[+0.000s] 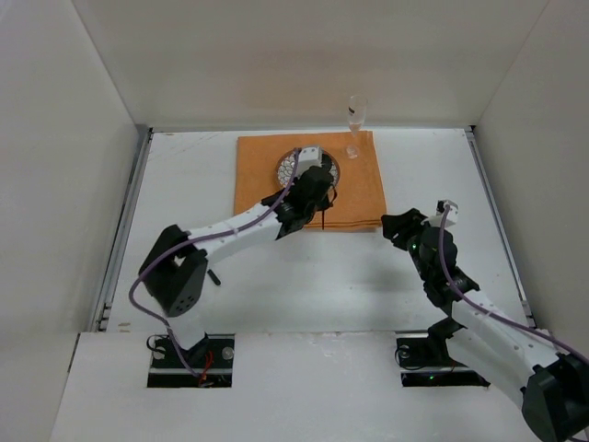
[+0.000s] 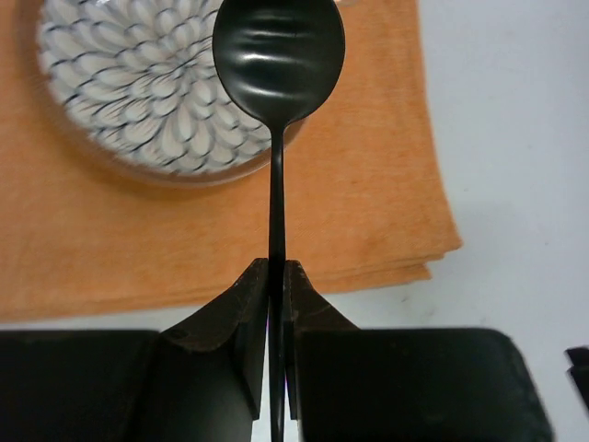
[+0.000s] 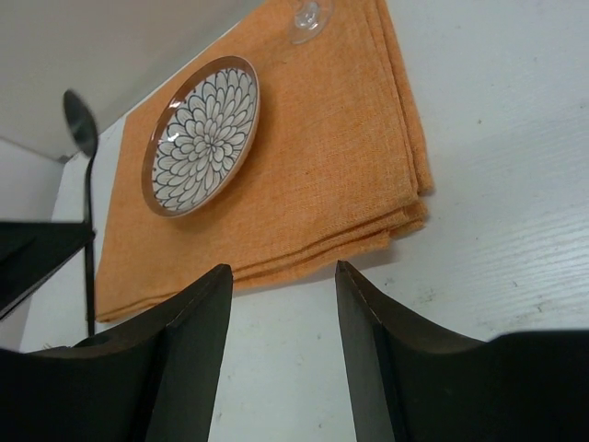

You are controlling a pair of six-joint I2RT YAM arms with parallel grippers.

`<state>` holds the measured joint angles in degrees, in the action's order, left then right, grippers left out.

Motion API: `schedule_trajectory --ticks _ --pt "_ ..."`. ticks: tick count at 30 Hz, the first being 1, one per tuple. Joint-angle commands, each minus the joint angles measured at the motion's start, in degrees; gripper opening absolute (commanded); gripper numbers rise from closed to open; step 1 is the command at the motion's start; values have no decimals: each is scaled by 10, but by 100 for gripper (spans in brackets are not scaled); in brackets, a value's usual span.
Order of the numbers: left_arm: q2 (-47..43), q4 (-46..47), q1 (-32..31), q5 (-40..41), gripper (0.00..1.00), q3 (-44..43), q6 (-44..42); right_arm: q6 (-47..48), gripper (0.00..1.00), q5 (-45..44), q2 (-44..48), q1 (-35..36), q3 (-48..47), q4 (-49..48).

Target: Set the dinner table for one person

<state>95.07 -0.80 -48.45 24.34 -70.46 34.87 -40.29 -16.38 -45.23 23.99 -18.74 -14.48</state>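
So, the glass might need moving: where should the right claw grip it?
Probably by the stem of the glass, coming level from its right: it stands upright and slim on the placemat's far right corner, and the plate lies to its left.

This is a robotics lab test cell, not a home dining room. Plain white panel walls [image 1: 55,138] box in a large matte white desk [image 1: 276,295] on three sides, with metal rails [image 1: 121,230] along its edges. Two white-and-black robot arms [image 1: 488,322] are bolted at its near edge, trailing purple cables [image 1: 132,296]. Some homely things (an orange cloth placemat [image 1: 359,198], a round petal-patterned plate [image 3: 202,133], a clear stemmed glass [image 1: 355,115]) sit on that bare desk.
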Motion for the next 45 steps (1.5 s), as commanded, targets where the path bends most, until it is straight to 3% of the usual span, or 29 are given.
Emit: schedule_trajectory --ticks 1,8,20,45 --pt "57 46 -5 -45 0 -107 -30 -11 55 -7 10 -5 3 -24" --pt "232 23 3 -59 0 -288 -3 -19 54 -11 39 -20 13 -14" --pt "383 18 15 -65 0 -442 43 -31 54 -5 56 -42 22 -13" --pt "449 21 23 -76 0 -449 88 -31 54 -6 37 -42 20 -20"
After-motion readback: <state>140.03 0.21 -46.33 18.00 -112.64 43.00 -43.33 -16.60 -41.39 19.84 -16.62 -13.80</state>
